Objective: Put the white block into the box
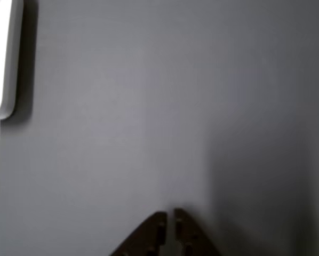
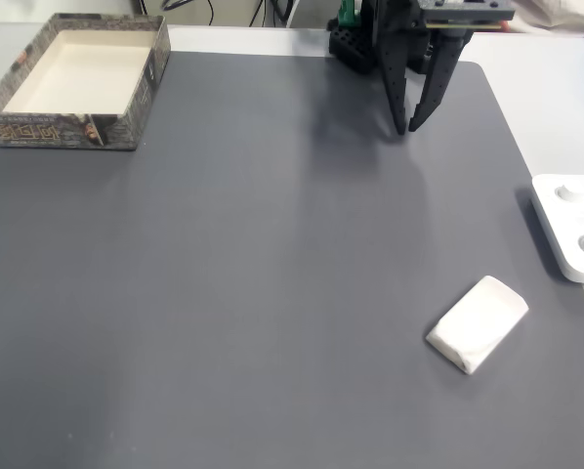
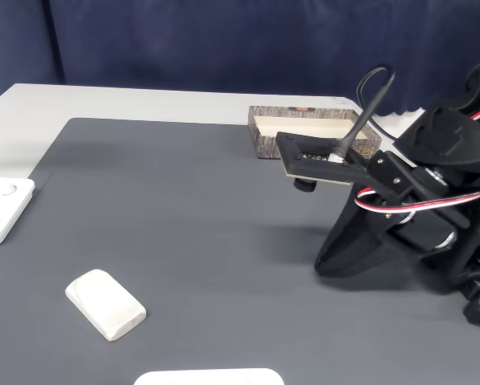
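on the dark grey mat (image 2: 272,274), low and to the right in a fixed view, i see the white block (image 2: 479,323) lying flat and skewed, nothing touching it; the other fixed view has it near the bottom left (image 3: 106,304). just beyond it toward the mat's edge sits a flat white device (image 2: 570,227) with round dimples, apart from the block, and its rounded corner pokes into the top left of the other view (image 1: 2,58). well apart from the block, at the far left corner in a fixed view, stands the box (image 2: 69,130), cream inside with a speckled brown-grey rim, nothing in it that i can see. my gripper (image 2: 408,127) hangs at the back of the mat, tips pointing down, holding nothing; the fingers (image 1: 155,226) sit close with a thin slit between them, nearly pressed together.
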Robot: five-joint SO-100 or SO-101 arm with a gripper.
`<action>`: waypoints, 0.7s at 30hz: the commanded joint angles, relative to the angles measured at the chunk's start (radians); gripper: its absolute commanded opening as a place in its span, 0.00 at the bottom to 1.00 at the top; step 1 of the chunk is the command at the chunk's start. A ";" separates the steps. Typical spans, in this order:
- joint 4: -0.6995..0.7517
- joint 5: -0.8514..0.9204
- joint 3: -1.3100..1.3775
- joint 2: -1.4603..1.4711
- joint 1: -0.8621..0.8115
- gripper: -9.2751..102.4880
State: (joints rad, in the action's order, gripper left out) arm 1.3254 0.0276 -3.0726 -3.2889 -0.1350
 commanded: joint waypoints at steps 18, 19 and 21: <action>0.005 0.008 -0.020 -0.035 0.011 0.07; 0.005 0.008 -0.020 -0.035 0.011 0.07; 0.005 0.008 -0.020 -0.035 0.011 0.07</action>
State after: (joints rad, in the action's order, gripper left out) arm 1.3254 0.0276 -3.0726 -3.2889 -0.1350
